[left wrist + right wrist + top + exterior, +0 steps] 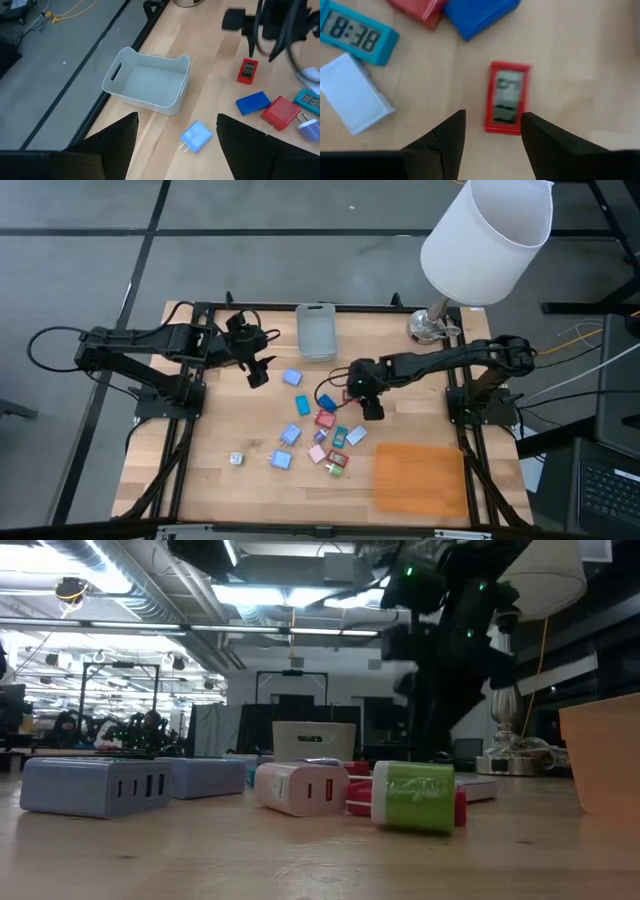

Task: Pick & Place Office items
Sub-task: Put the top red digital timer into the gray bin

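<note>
Right gripper [492, 132] open, poised just above small red clock [507, 98], off-centre; one finger may land on it, skidding it toward blue block [480, 15].

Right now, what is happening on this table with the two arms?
Two robot arms are sorting small office items scattered on a wooden table. The right gripper hangs open just above a small red clock, with nothing held. The left gripper waits open near a light blue charger and the empty grey bin. The orange bin holds nothing.
</note>
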